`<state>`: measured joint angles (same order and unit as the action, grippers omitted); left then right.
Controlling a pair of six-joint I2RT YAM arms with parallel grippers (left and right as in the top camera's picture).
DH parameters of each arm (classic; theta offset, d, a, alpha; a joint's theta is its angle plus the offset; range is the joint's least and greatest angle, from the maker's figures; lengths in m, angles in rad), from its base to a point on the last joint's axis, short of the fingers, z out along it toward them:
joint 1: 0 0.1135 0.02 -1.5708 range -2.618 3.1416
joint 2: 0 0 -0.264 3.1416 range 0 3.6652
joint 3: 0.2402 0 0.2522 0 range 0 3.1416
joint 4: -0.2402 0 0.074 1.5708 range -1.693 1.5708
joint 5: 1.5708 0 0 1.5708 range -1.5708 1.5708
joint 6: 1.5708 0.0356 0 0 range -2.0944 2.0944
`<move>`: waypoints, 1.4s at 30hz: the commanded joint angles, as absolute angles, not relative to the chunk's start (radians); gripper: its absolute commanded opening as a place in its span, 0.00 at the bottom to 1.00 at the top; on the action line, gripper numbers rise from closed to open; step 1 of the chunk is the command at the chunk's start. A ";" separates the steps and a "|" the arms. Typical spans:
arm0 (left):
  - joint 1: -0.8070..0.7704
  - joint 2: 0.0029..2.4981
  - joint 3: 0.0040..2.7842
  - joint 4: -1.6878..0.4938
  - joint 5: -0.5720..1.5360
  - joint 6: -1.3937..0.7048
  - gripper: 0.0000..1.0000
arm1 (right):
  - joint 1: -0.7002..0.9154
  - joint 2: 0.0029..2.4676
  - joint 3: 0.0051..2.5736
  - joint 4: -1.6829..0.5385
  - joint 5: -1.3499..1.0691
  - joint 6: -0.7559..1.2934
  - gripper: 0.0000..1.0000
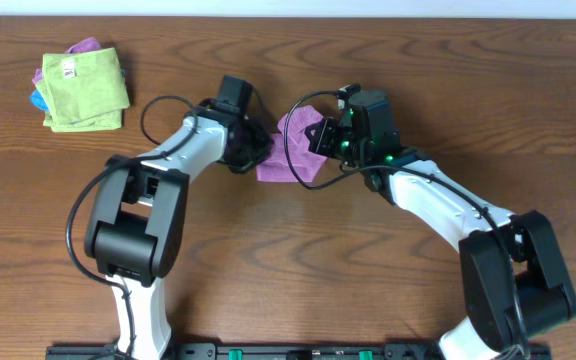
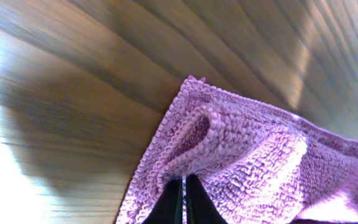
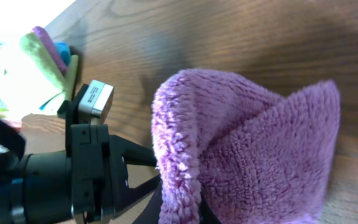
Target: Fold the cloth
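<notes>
Clamping tight, the left gripper (image 2: pixel 183 186) is pinching a hemmed corner of the small lilac terry cloth (image 2: pixel 247 149), its two dark fingers nearly meeting with the pile bunching up around them. The right gripper (image 1: pixel 320 136) is sitting at the opposite edge of the cloth, and it is closed, though in its wrist view the fabric is rising in a soft peak over where the fingers would be, hiding them. The cloth is lying mid-table on the brown wooden tabletop (image 1: pixel 468 80), between the two arms, partly raised and rumpled rather than flat. Well apart, toward the far left corner, a lime-green folded cloth (image 1: pixel 86 90) is topping a small stack.

Judging by how it is drooping and creasing, the cloth is light, limp and grippy — it is not going to hold a shape by itself, and a mid-panel grasp would only bunch it. Corners and hemmed edges look like the best holds, one per gripper, keeping the fabric taut while one edge is being carried over the other.
</notes>
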<state>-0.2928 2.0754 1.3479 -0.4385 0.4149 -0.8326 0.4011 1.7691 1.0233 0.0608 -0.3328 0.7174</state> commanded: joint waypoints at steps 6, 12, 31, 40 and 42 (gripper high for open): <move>-0.248 2.111 1.404 -0.482 0.342 -0.736 0.05 | 0.445 1.773 1.047 0.052 -0.376 0.691 0.01; -0.249 2.111 1.404 -0.482 0.313 -0.737 0.06 | 0.492 1.773 1.048 0.048 -0.412 0.691 0.01; -0.245 2.033 1.428 -0.529 0.279 -0.675 0.06 | 0.567 1.848 1.101 0.032 -0.393 0.674 0.01; -0.207 1.901 1.428 -0.600 0.225 -0.664 0.06 | 0.570 1.848 1.102 0.027 -0.381 0.671 0.01; -0.200 1.884 1.428 -0.618 0.213 -0.654 0.06 | 0.570 1.849 1.102 0.028 -0.373 0.671 0.01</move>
